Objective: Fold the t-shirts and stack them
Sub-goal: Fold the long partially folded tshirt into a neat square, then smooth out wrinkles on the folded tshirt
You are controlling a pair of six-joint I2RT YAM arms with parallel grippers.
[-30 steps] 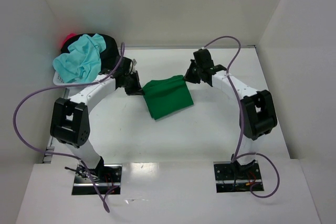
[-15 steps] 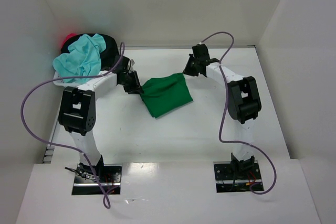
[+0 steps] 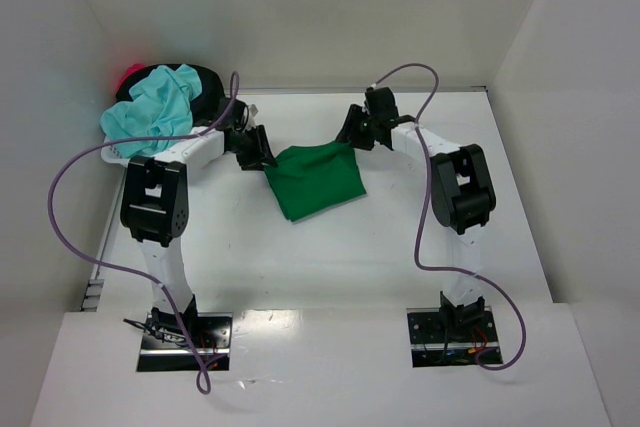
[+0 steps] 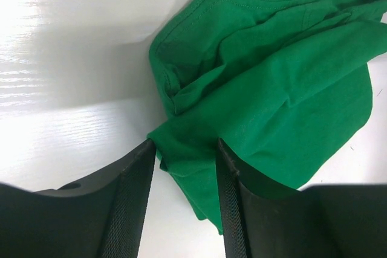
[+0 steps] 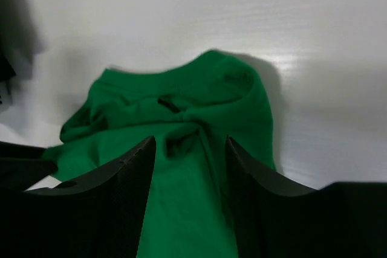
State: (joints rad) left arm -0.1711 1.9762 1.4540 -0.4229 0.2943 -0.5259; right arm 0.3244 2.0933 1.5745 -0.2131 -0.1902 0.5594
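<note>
The green t-shirt (image 3: 318, 181) lies between and just ahead of the jaws of my left gripper (image 4: 184, 146) and right gripper (image 5: 190, 143), both parted, clasping nothing. Light, limp, likely to bunch; best pinched at the corners nearest my fingertips.

top: overhead, far | wrists: close, low — share green t-shirt (image 3: 318, 182)
</note>
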